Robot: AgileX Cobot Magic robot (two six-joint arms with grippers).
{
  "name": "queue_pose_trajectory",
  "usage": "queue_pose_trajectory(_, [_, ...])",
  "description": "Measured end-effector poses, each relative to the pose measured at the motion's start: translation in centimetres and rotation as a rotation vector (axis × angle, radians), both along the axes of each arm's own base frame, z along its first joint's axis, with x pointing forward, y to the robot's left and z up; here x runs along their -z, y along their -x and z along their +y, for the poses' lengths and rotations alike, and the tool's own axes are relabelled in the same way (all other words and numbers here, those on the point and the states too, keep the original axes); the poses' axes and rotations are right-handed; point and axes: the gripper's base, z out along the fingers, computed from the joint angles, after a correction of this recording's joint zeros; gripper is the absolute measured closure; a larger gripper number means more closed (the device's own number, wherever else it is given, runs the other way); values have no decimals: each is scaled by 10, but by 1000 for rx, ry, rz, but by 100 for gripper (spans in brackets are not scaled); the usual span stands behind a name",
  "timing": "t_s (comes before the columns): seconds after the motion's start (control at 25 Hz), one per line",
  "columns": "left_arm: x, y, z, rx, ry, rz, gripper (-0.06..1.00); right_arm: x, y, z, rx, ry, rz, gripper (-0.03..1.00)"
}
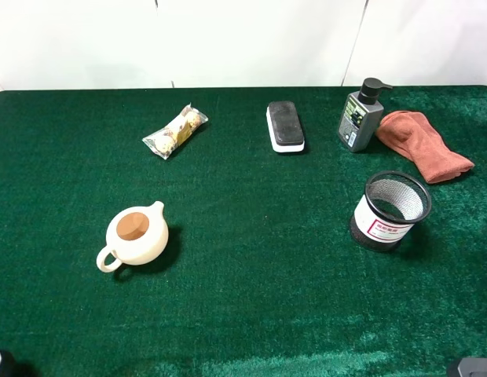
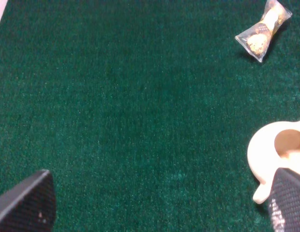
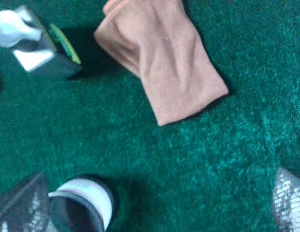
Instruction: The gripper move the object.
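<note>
One cream ceramic teapot (image 2: 278, 152) sits beside the spread-wide left gripper (image 2: 155, 205); one orange folded cloth (image 3: 162, 53) lies ahead of the likewise spread right gripper (image 3: 159, 205) (only the high view shows the black eraser block (image 1: 285, 125)).

Each pincer (image 2: 159, 205) has dark, finely textured fingers (image 2: 26, 203) with pale flecks.

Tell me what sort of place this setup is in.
Probably a lab test bench, not a home: a green felt-covered table against plain white panels, with unrelated items spread apart, such as a cream teapot, a board eraser and a pump bottle.
</note>
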Motion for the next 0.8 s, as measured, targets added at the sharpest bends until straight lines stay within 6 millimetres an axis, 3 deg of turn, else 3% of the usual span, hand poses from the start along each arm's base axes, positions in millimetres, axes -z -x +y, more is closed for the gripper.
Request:
queue_pose_trajectory(0.36, [0, 0, 0, 0, 0, 0, 6, -32, 81, 10, -1, 15, -157, 27])
queue_pose_trajectory(0.8, [0, 0, 0, 0, 0, 0, 6, -31, 160, 20, 15, 18, -290, 27])
